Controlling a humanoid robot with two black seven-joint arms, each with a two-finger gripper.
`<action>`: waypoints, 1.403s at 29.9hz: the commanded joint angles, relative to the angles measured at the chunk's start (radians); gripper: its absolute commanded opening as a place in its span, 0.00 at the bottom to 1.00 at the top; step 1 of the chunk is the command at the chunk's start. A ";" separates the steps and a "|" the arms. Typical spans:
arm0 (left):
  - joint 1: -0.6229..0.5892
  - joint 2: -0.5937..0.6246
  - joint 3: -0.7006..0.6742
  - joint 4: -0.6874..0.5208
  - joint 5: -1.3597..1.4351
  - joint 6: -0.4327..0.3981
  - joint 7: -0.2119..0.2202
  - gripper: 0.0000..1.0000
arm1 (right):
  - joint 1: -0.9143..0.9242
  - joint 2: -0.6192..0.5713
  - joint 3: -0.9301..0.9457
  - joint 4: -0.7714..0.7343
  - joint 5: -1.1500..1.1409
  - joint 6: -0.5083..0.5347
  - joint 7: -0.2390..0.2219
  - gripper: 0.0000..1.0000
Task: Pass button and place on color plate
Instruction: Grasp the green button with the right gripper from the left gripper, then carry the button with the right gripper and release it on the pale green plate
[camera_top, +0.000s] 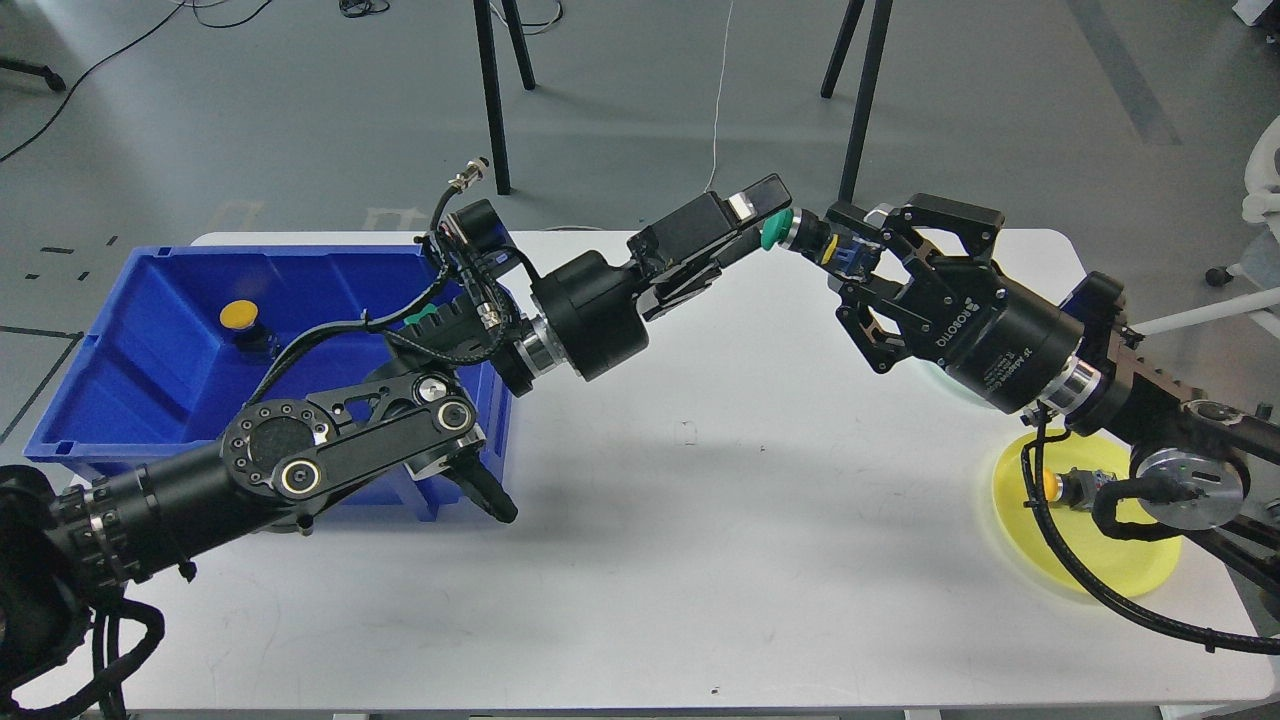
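Both grippers meet above the bench (640, 520) on one green-capped button (790, 232), its long axis running between them, left gripper (752, 222) open at the cap, right gripper (850, 250) closed around the body, yellow plate (1110, 560) lying beneath the right arm.

Green-capped button (790, 232), lying level above the table's far edge. Yellow plate (1090, 560) flat near the right edge, with another button (1068, 487) on it.
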 joint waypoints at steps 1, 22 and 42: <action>0.001 0.002 0.000 0.000 -0.001 0.000 0.000 0.94 | -0.055 -0.018 0.051 -0.156 0.032 0.000 0.000 0.01; 0.001 -0.003 0.000 0.000 -0.001 0.002 0.000 0.94 | 0.004 0.345 0.001 -1.116 0.193 0.000 0.000 0.01; 0.007 -0.003 0.000 0.000 -0.001 0.003 0.000 0.94 | 0.052 0.456 -0.119 -1.216 0.212 -0.070 0.000 0.26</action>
